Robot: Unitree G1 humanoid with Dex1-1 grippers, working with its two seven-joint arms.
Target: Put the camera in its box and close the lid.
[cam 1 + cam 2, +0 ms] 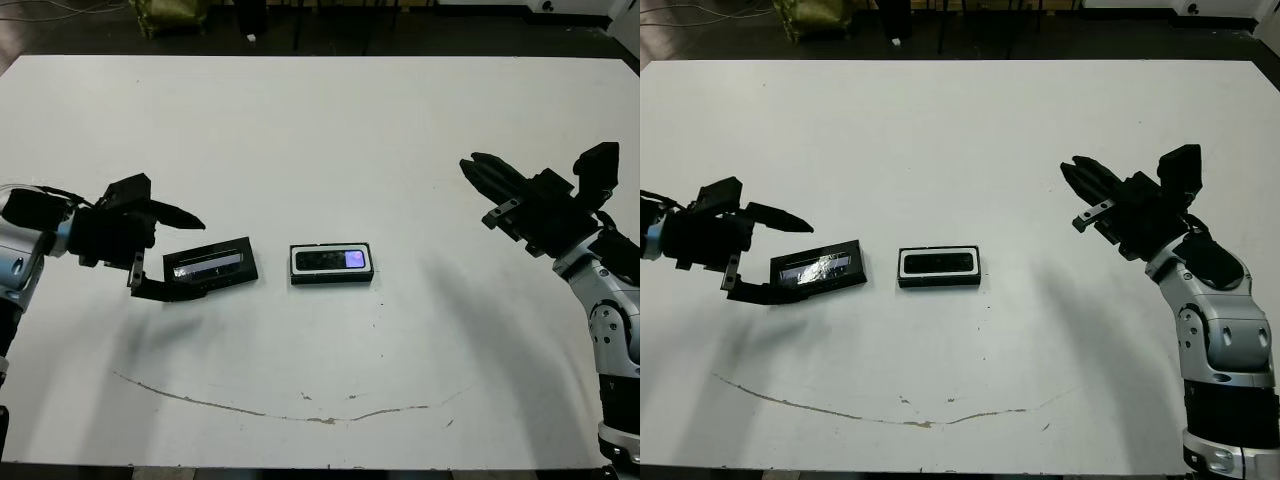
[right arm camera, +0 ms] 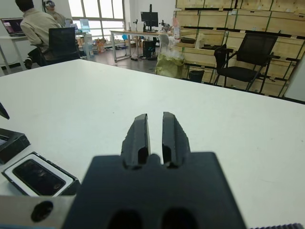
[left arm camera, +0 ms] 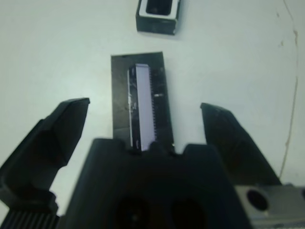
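The box [image 1: 297,263], black with a white lining, lies at the table's middle. The camera [image 1: 330,260] rests inside it, its glossy black face facing up. Left of the box lies the flat black lid [image 1: 212,263] with its shiny strip up. My left gripper [image 1: 197,256] is open, one finger on each side of the lid's left end; in the left wrist view the lid [image 3: 143,98] sits between the spread fingers [image 3: 62,129]. At the far right my right gripper [image 1: 472,165] hovers shut and holds nothing, well away from the box [image 2: 66,183].
A thin dark crack line [image 1: 300,405] runs across the white table [image 1: 320,130] near its front edge. Beyond the far edge, the right wrist view shows a seated person [image 2: 35,28], office chairs [image 2: 248,62] and desks.
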